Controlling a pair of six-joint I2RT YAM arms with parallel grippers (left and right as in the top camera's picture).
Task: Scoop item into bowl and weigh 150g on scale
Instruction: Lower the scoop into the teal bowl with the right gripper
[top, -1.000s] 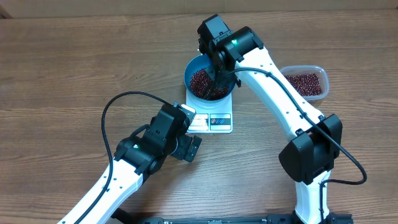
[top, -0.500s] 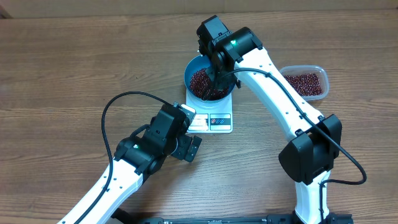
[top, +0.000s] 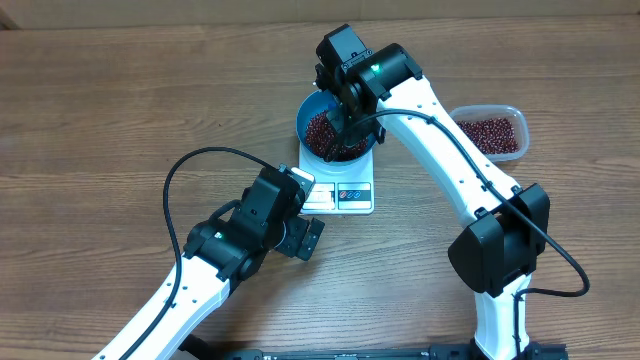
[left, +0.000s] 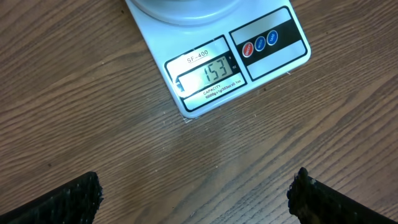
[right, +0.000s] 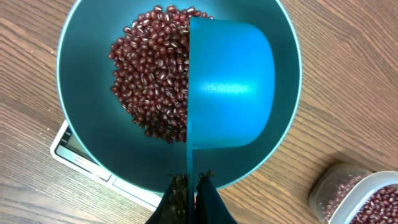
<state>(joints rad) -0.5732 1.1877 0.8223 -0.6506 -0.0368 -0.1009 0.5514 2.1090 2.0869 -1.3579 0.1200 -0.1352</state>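
Your right gripper (right: 193, 186) is clamped on the handle of the blue scoop (right: 230, 87), which is tipped on its side over the right half of the bowl (right: 87, 124). The beans (right: 152, 68) lie heaped in the bowl's upper left. The bowl sits on the scale (left: 211, 74), whose display reads 153. Your left gripper (left: 196, 199) is spread wide at the bottom of its view, holding nothing.

Overhead: straight down, far. Left wrist: near scale (left: 211, 68). Right wrist: over bowl (right: 81, 124); scale seemingly shared.
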